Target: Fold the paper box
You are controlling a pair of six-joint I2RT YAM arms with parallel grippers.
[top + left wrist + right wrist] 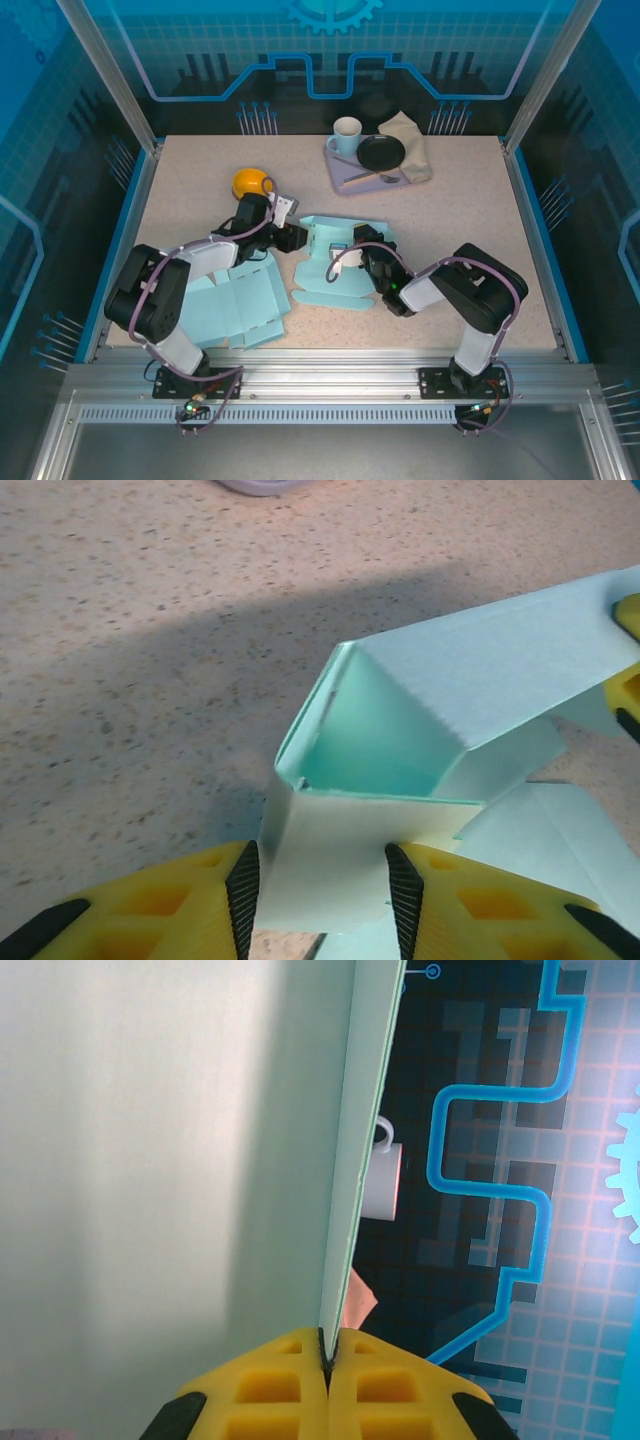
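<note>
Paper box (322, 280), left pincer (322, 882) part open, right pincer (326, 1348) pinching

Both arms fold low and reach inward, wrists close together. The left gripper (322, 895) is at a panel of the paper box (420, 680), with nothing clasped between its pads (jaws partly apart). The right gripper (325, 1345) pinches a thin sheet edge, fingertips almost meeting.

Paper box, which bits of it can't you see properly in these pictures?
- Top view: the right end effector covers the middle of the paper box.
- Left wrist view: the bottom edge cuts off its flap.
- Right wrist view: the pinched panel hides half the mug.
</note>
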